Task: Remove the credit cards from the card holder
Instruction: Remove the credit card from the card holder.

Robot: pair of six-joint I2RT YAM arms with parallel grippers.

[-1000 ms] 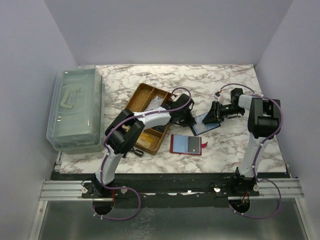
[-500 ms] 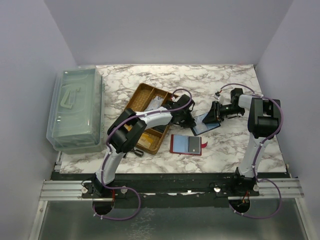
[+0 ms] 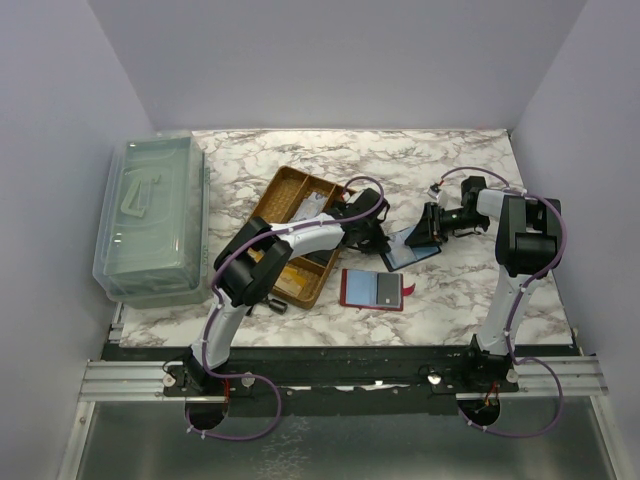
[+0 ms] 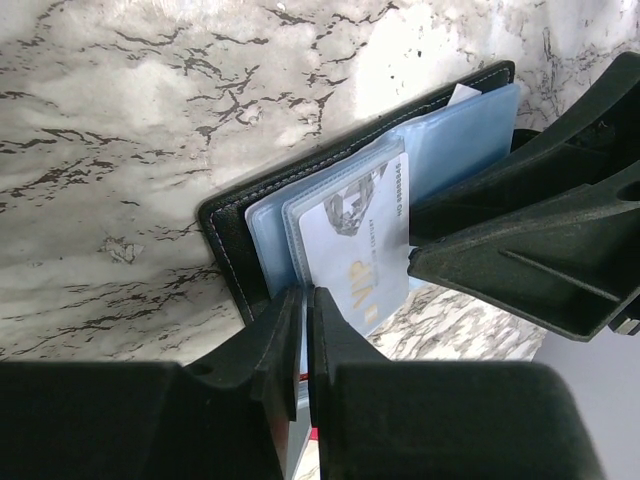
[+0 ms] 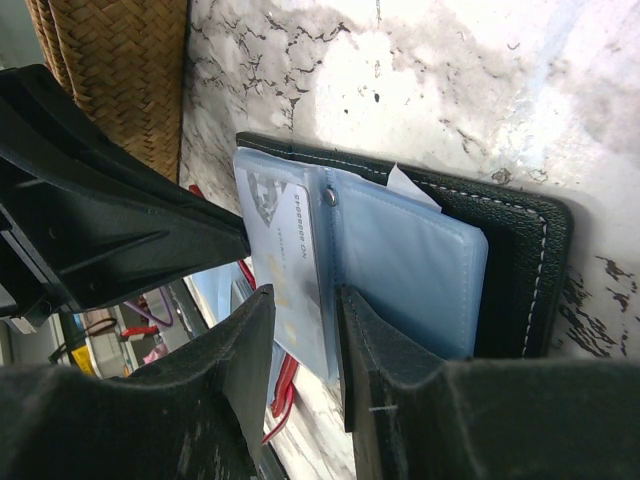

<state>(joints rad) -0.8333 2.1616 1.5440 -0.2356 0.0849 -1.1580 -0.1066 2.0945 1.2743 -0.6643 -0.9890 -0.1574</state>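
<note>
The black card holder (image 3: pixel 410 248) lies open on the marble between both arms, its blue plastic sleeves (image 4: pixel 455 140) fanned out. A white credit card (image 4: pixel 360 240) marked VIP sticks out of a sleeve. My left gripper (image 4: pixel 303 300) has its jaws pressed almost together on that card's corner at the sleeve edge. From the opposite side, my right gripper (image 5: pixel 305 300) is shut on the lower edge of the sleeves (image 5: pixel 400 260), holding the card holder (image 5: pixel 520 250) down. In the top view the left gripper (image 3: pixel 378 238) and right gripper (image 3: pixel 432 228) face each other across the holder.
A second, red card holder, with blue sleeves and a grey card, lies open in front of the black holder. A wicker tray (image 3: pixel 295 215) sits under the left arm. A clear plastic box (image 3: pixel 155 215) fills the far left side.
The left gripper's jaws have closed further onto the card's corner. Both arms and the card holder stay where they were.
</note>
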